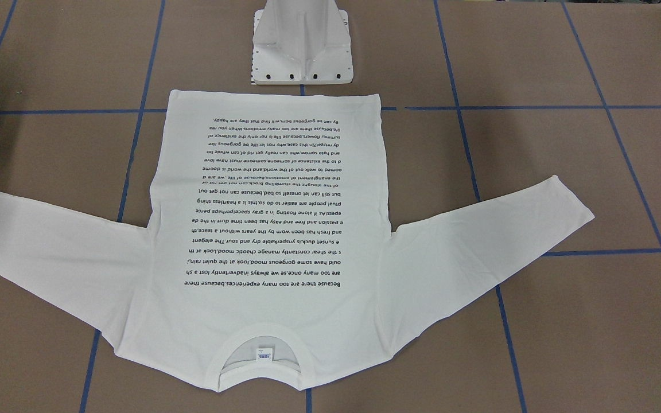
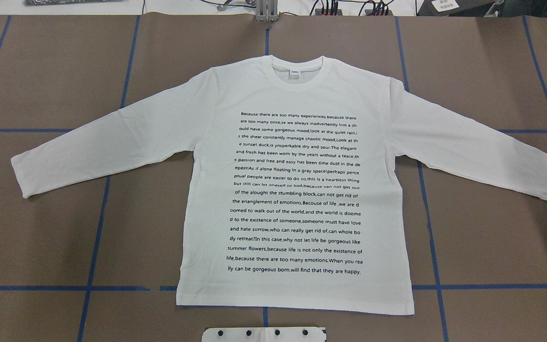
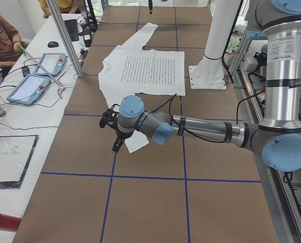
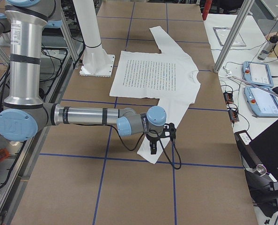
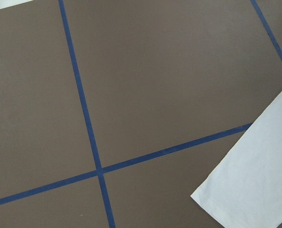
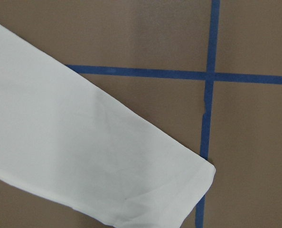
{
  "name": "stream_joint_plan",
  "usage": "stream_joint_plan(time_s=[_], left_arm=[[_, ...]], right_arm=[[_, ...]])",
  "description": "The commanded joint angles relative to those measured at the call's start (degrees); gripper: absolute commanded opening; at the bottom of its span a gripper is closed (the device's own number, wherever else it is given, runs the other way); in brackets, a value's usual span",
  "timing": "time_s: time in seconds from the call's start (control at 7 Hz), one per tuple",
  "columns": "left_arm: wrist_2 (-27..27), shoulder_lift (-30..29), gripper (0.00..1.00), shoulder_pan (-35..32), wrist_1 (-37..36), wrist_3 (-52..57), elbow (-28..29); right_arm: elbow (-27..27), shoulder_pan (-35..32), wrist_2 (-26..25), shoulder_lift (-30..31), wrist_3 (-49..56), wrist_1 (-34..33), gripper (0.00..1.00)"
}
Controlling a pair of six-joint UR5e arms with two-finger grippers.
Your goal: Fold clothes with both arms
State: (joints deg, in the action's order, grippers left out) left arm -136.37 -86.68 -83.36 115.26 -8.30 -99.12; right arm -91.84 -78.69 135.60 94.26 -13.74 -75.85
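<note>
The white long-sleeved shirt [image 2: 297,190] lies flat on the brown table, printed text up, sleeves spread, collar at the far side from the robot. It also shows in the front view [image 1: 273,229]. My left gripper [image 3: 116,146] hangs well above the table beside the left sleeve cuff [image 3: 136,144]; the left wrist view shows that cuff [image 5: 255,190] at its lower right. My right gripper [image 4: 152,147] hangs over the right sleeve near its cuff [image 4: 150,157]; the right wrist view shows that sleeve end [image 6: 84,156]. Both grippers are open.
The white pedestal base [image 1: 302,46] stands at the shirt's hem side. Blue tape lines [image 2: 98,209] grid the table. An operators' bench with tablets [image 3: 39,76] and metal posts [image 3: 64,35] runs along the far edge; a person [image 3: 1,40] sits there.
</note>
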Motion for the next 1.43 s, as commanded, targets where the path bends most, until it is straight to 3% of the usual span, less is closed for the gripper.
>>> stream_joint_plan(time_s=[0.0, 0.29, 0.71, 1.0, 1.29], left_arm=[[-2.7, 0.0, 0.99, 0.0, 0.1, -0.1, 0.8], [-2.2, 0.0, 1.00, 0.0, 0.1, -0.1, -0.1], [-2.1, -0.1, 1.00, 0.0, 0.1, -2.1, -1.1], [-2.1, -0.2, 1.00, 0.0, 0.1, -2.6, -1.3], [-2.1, -0.1, 1.00, 0.0, 0.1, -2.6, -1.3]], right_arm=[[7.5, 1.9, -2.1, -5.4, -3.0, 0.3, 0.92], [11.4, 2.3, -2.7, -6.1, -3.2, 1.0, 0.89], [19.7, 3.4, -1.9, -5.8, -9.4, 13.8, 0.88], [20.5, 4.3, -1.7, -5.8, -9.5, 14.0, 0.88], [21.3, 5.3, -1.9, -5.8, -9.7, 14.0, 0.76]])
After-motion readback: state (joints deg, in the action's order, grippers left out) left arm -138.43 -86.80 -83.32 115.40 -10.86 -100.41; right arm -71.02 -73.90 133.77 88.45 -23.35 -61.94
